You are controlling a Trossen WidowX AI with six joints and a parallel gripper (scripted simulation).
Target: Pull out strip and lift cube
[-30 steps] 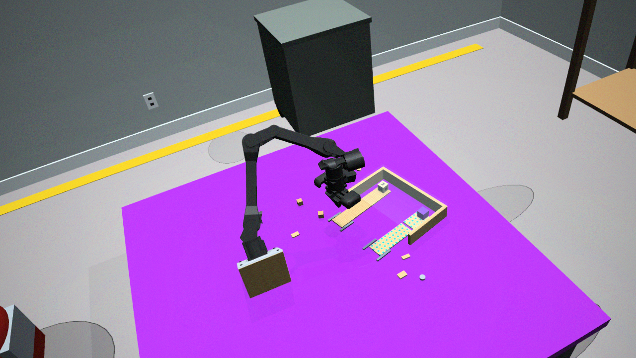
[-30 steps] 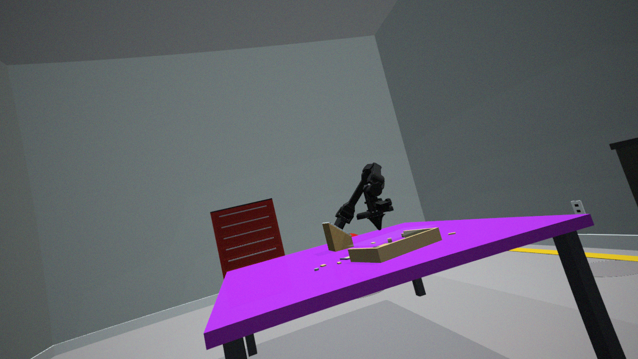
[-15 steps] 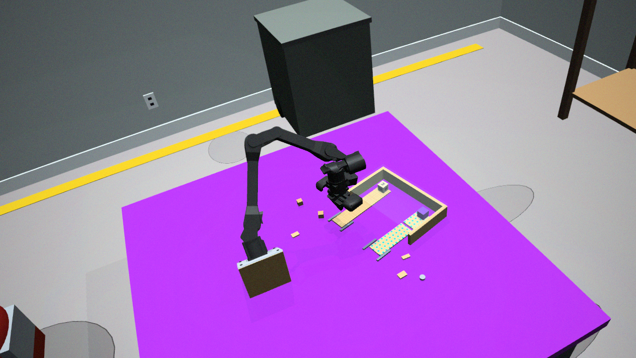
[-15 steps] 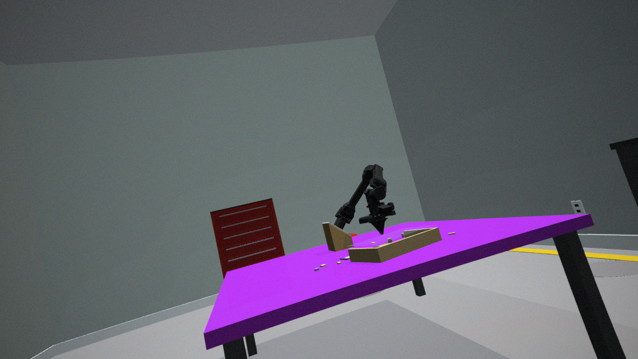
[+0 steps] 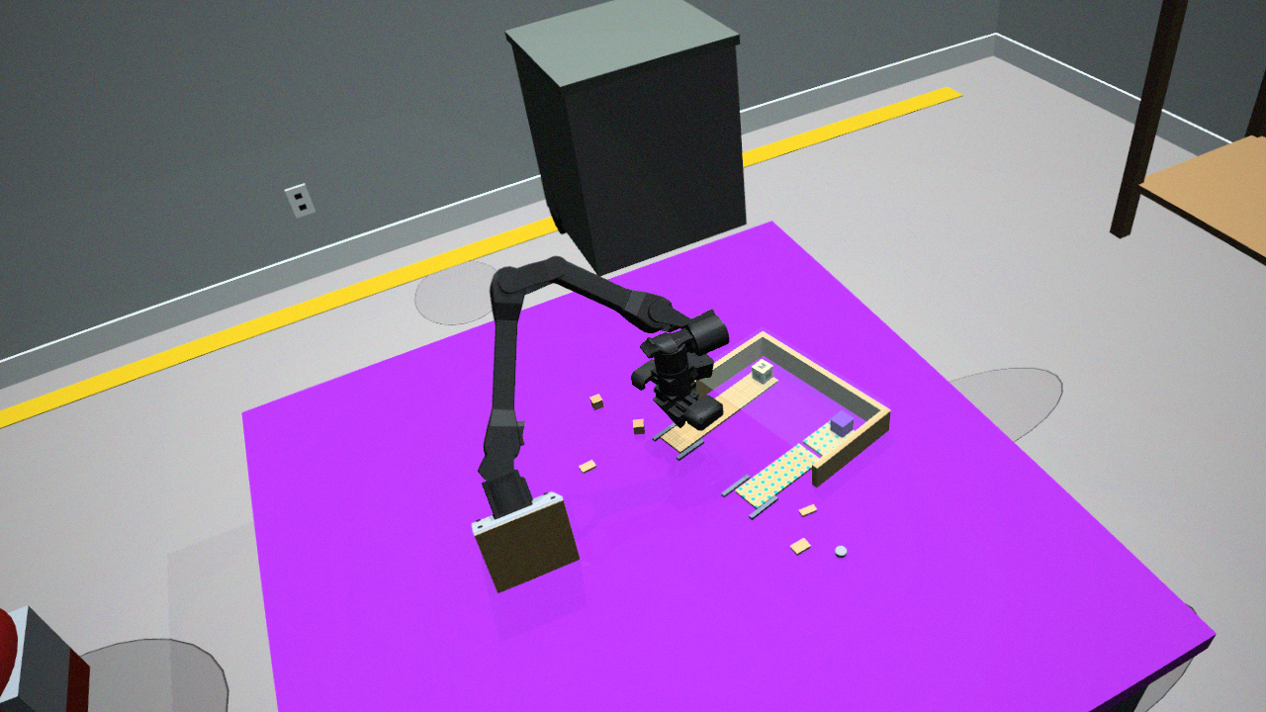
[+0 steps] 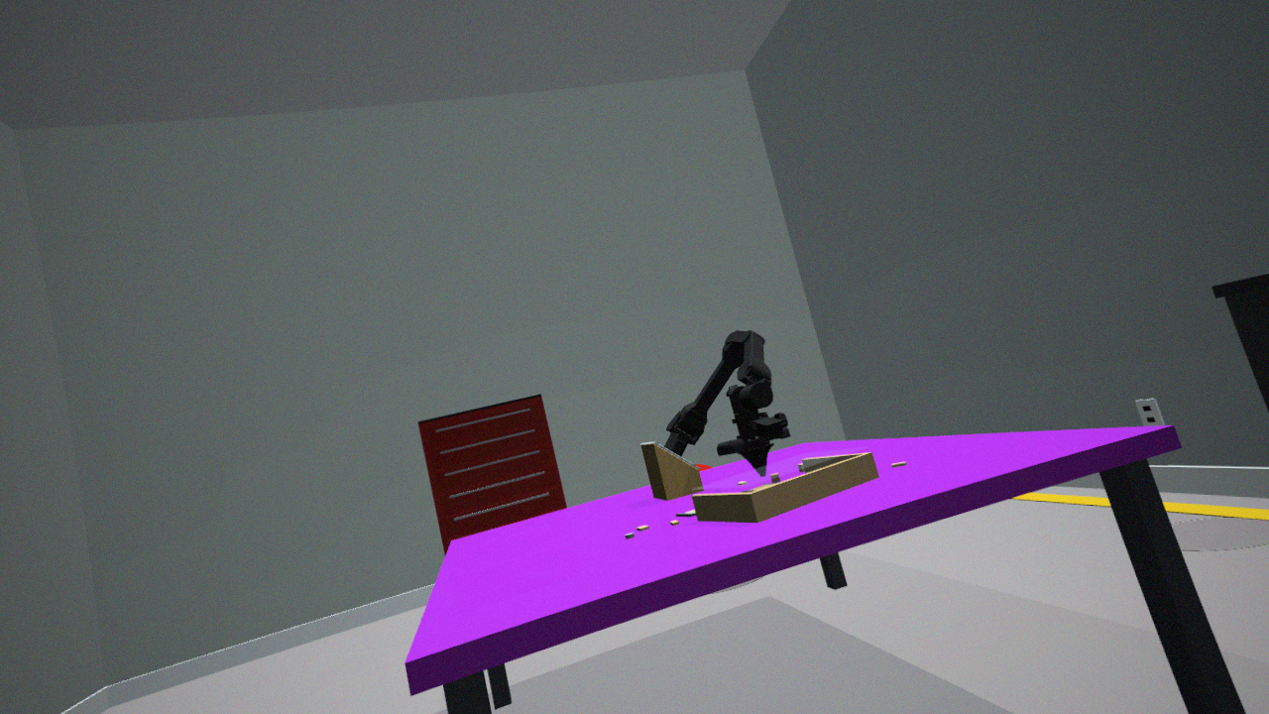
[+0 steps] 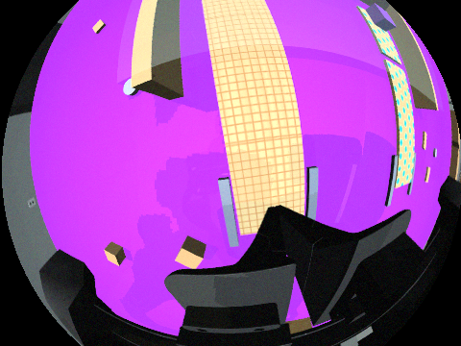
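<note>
My gripper [image 5: 679, 422] [image 6: 761, 471] [image 7: 274, 212] is shut and empty, pointing down over the near end of the grid-patterned strip. Whether its tips touch the strip cannot be told. The grid strip [image 5: 746, 396] [image 7: 259, 111] shows no gap; the arm hides part of it in the top view. The white labelled cube [image 5: 762, 371] stands at its far end, outside the wrist view. The dotted strip has a near piece [image 5: 776, 475] [image 7: 403, 120] and a far piece [image 5: 822, 438] [image 7: 382, 40], with a gap between them. A purple cube [image 5: 841, 423] [image 7: 381, 17] stands on the far piece.
A low wooden wall [image 5: 823, 376] [image 6: 816, 488] [image 7: 165, 43] surrounds the far ends on three sides. Grey rails [image 5: 690, 449] [image 7: 312, 192] flank the near ends. Small blocks [image 5: 596, 400] [image 5: 638, 425] [image 7: 191, 252], flat chips [image 5: 800, 546] [image 5: 587, 466] and a pale disc [image 5: 841, 551] lie outside.
</note>
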